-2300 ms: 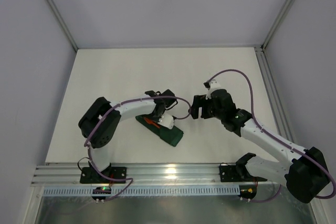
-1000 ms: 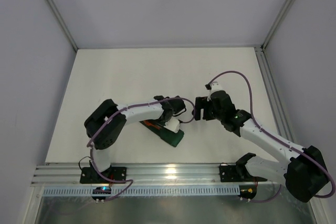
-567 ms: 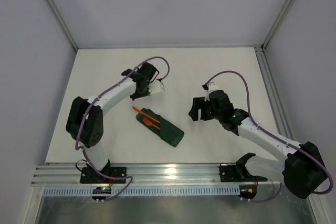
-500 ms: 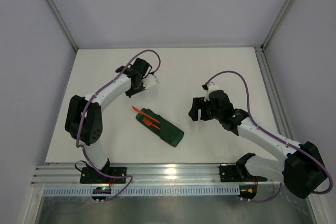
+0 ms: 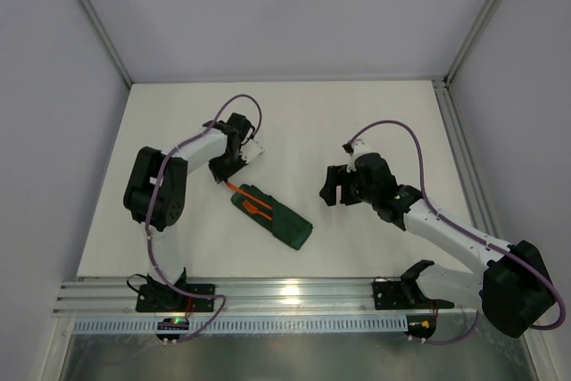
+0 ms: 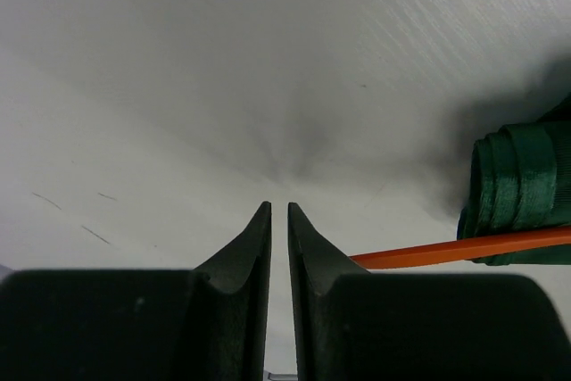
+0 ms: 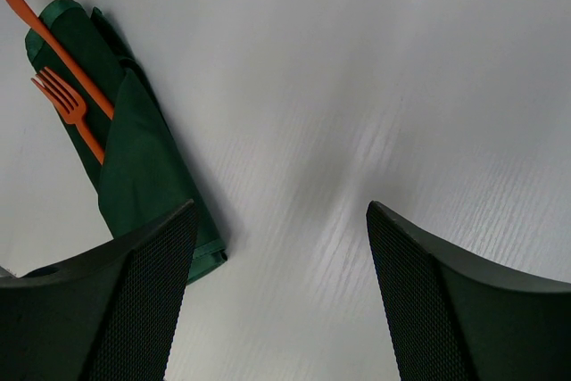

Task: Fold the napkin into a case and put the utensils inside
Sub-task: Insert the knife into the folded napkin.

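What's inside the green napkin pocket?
A fork, tines showing, and a thin orange stick poke out of the green case. Their lower ends are hidden under the cloth fold.

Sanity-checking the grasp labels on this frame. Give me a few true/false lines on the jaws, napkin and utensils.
1. The right jaws stand wide open with nothing between them. True.
2. The fork lies on the napkin, its handle under a fold. True.
3. The napkin is spread out as a flat square. False: it is folded into a narrow case.
4. The long utensil pokes out past the napkin's end. True.
5. The left jaws grip the long utensil. False: they are closed to a slit on nothing, and the utensil lies off to one side of them.
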Robot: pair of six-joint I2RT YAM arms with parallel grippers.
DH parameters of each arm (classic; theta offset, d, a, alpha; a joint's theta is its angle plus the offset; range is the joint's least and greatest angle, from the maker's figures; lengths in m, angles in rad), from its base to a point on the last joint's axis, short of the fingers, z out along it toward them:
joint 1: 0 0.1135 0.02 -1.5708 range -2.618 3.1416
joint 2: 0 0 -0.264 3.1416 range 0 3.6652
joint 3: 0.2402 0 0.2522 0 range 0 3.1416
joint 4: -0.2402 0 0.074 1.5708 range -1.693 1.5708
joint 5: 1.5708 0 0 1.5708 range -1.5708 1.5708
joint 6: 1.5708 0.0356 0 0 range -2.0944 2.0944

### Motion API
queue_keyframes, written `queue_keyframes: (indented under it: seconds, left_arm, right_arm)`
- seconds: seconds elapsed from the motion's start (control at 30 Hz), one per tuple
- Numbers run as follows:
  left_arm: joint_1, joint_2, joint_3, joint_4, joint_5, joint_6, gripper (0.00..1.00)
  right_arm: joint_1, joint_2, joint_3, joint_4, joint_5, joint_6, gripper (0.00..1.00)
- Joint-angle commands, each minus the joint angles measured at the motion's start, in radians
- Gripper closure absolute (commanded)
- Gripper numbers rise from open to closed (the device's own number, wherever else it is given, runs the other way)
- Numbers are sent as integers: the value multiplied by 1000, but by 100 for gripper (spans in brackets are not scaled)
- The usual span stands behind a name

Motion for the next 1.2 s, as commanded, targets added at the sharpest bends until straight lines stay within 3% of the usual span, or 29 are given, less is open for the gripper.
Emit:
queue_keyframes:
  seconds: [0.0, 0.4, 0.53, 0.8, 0.87, 0.97, 1.0, 1.17]
  left_arm:
    - [0, -6, 5, 6, 59, -31, 87]
    - [-53, -12, 46, -92, 93, -87, 88]
    - [-53, 22, 83, -120, 17, -80, 88]
    - [56, -89, 106, -126, 73, -58, 80]
    - [99, -142, 91, -138, 224, -69, 80]
    - [177, -196, 29, -146, 449, -110, 79]
    - [187, -204, 5, -140, 487, -118, 79]
    - [193, -232, -132, -72, 607, -182, 76]
  right_arm:
    - [6, -20, 2, 33, 6, 1, 20]
    - [6, -20, 2, 32, 5, -1, 21]
    - [4, -21, 4, 29, 9, 1, 20]
    - [7, -98, 45, 52, -12, -108, 28]
    - [9, -89, 84, 102, -113, -168, 34]
    - [50, 44, 156, 206, -225, -188, 68]
    - [75, 95, 215, 211, -222, -197, 73]
    - [254, 401, 430, 141, -137, -330, 76]
